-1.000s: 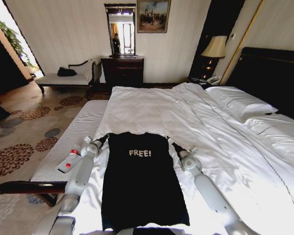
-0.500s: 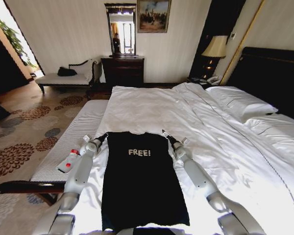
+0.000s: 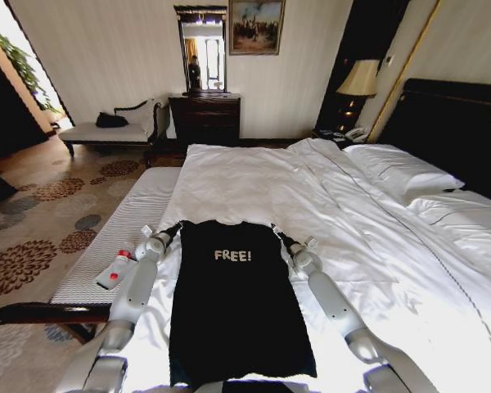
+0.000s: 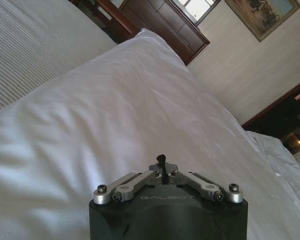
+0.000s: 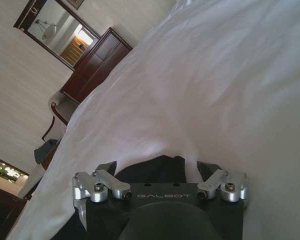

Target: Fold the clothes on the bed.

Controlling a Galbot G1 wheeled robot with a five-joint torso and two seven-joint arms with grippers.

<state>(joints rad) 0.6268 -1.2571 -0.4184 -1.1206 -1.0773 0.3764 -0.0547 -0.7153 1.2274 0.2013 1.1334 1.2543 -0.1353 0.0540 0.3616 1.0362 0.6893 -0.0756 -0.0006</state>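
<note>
A black cotton T-shirt with white "FREE!" letters is laid flat on the white rumpled duvet of the large bed. The left gripper is pressed shut at the left shoulder; whether cloth is pinched cannot be told. The right gripper is spread wide around the right shoulder. A dark wooden dresser is seen against the striped wall.
</note>
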